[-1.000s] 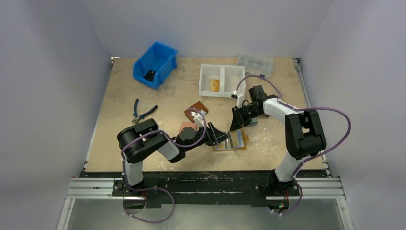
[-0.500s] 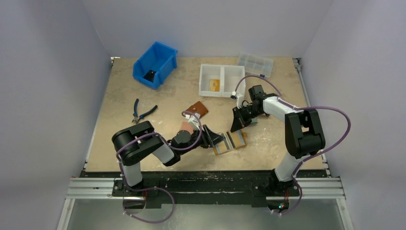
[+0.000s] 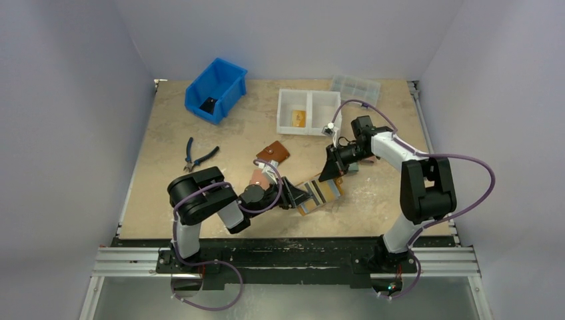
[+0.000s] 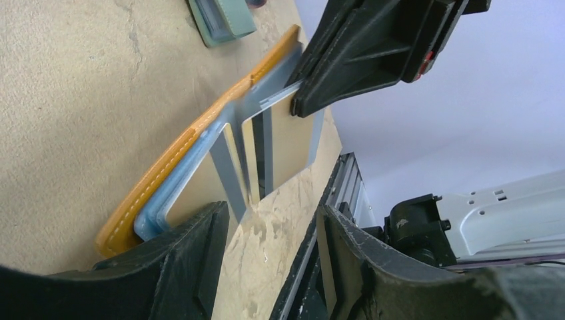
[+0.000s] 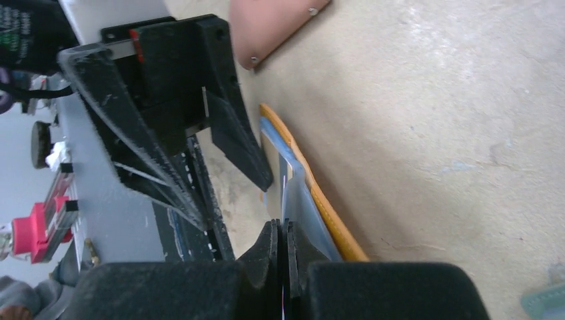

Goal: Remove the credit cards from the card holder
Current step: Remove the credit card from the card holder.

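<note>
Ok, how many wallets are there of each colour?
Mustard-orange: 1, the card holder
Brown: 1, the brown wallet
Pink: 1, the pink wallet
Total: 3

Bright, even light; soft shadows — left pincer [image 4: 266,227] blurred up close.

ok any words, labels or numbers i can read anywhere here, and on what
None readable.
Card holder and credit card: no print visible.
Dark part with greenish marks, corner of the right wrist view: too blurred to read.
</note>
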Motion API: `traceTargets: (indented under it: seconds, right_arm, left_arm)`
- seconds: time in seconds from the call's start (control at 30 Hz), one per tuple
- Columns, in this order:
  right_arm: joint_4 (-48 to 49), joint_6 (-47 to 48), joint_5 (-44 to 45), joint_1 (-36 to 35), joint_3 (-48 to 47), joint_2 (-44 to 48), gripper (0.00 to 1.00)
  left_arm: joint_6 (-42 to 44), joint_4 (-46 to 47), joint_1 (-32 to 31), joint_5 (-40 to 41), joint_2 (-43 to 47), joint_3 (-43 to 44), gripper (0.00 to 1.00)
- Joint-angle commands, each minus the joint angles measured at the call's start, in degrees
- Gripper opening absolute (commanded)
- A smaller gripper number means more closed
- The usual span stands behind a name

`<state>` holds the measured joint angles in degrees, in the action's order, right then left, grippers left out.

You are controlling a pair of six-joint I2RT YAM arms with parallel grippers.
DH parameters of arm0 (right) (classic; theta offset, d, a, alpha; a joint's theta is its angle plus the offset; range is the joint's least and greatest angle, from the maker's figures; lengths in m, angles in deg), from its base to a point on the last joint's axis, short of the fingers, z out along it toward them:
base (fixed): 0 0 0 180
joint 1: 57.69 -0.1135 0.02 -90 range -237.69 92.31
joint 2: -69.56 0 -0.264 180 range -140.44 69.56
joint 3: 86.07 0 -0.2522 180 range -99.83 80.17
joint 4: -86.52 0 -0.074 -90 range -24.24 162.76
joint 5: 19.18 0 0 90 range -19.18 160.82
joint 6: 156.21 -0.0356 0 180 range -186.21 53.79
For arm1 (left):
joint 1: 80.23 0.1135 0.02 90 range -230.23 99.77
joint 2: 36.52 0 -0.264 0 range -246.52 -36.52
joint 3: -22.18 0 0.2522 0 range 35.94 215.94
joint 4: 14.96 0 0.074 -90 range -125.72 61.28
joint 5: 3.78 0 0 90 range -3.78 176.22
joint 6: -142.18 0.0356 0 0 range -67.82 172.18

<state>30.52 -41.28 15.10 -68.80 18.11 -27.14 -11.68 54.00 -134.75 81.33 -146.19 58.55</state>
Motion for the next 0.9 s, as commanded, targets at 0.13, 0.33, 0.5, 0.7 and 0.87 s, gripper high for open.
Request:
traceTargets:
  seconds: [0.13, 0.33, 0.5, 0.7, 0.87]
  right_arm:
    - [-7.03, 7.34, -10.99, 0.22, -3.39, -1.11, 0.00]
    - [-10.41, 10.47, -14.24, 0.30, -3.98, -1.41, 0.00]
    - [-12.63, 12.40, -16.06, 0.22, -4.46, -1.88, 0.00]
    - [-14.84, 14.54, -17.12, 0.22, -5.03, -2.73, 0.00]
    - [-15.46, 15.35, -17.16, 0.27, -5.24, -3.37, 0.00]
  left_arm:
    - [1.59, 5.22, -0.32, -0.48, 0.60, 1.77, 0.53]
    - [2.08, 7.24, -0.33, -0.25, -0.79, 2.70, 0.49]
    - [3.13, 7.86, -0.34, 0.12, -0.87, 3.02, 0.45]
    - [3.55, 10.79, -0.43, -0.74, -1.70, 3.50, 0.39]
    - [4.04, 14.21, -0.41, -1.27, -2.25, 3.27, 0.33]
